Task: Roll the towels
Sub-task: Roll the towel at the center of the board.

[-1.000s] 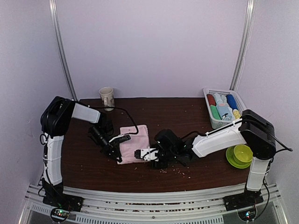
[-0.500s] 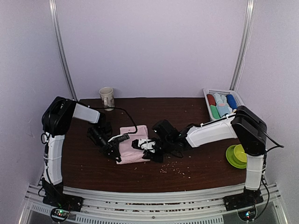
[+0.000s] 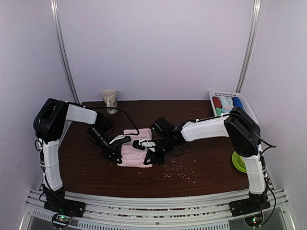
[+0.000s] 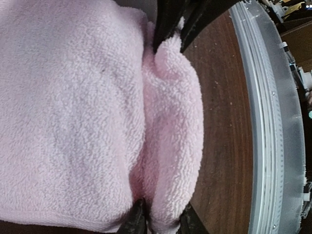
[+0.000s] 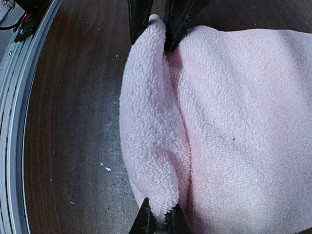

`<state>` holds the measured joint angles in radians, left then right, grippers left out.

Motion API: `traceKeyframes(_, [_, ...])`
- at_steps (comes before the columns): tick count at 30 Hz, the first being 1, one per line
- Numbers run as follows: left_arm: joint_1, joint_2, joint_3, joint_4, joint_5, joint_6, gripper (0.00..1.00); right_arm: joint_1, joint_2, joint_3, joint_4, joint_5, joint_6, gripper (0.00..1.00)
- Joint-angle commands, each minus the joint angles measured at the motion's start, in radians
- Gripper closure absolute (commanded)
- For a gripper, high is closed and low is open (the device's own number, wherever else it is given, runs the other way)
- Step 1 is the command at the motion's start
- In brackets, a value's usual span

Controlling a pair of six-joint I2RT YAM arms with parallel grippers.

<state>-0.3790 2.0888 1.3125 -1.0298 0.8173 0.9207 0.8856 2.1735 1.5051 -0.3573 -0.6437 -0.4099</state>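
A pale pink towel (image 3: 135, 146) lies flat on the dark wooden table, left of centre. Its near edge is turned over into a thick fold (image 4: 170, 122). My left gripper (image 4: 161, 223) is opening to let go of the left end of that fold, a finger still on each side of it. My right gripper (image 5: 160, 219) is shut on the fold's other end, pinching it narrow. In the top view the left gripper (image 3: 119, 157) and right gripper (image 3: 148, 158) face each other across the towel. The rest of the towel (image 5: 243, 122) lies spread behind the fold.
A white slatted basket (image 3: 215, 125) at the back right holds several rolled cloths in different colours. A mug (image 3: 110, 99) stands at the back left. A green bowl (image 3: 240, 160) sits at the right edge, crumbs (image 3: 180, 175) lie scattered, and a metal rail (image 3: 153, 203) runs along the front.
My right gripper has shut on the towel's near edge. That edge now stands up as a fold. The left gripper's jaws have widened a little.
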Motion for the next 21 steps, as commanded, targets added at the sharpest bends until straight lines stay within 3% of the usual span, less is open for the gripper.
traceKeyframes(1, [0.013, -0.045, -0.032, 0.137, -0.131, -0.061, 0.76, -0.018, 0.07, 0.038, -0.173, -0.036, 0.031, 1.0])
traceKeyframes(7, [0.013, -0.096, -0.075, 0.219, -0.162, -0.094, 0.71, -0.035, 0.121, 0.101, -0.262, -0.031, 0.057, 1.0])
traceKeyframes(13, [0.011, -0.244, -0.16, 0.332, -0.166, -0.084, 0.56, -0.062, 0.157, 0.124, -0.304, -0.072, 0.069, 1.0])
traceKeyframes(21, [-0.013, -0.43, -0.305, 0.498, -0.221, -0.031, 0.46, -0.101, 0.188, 0.159, -0.329, -0.159, 0.113, 1.0])
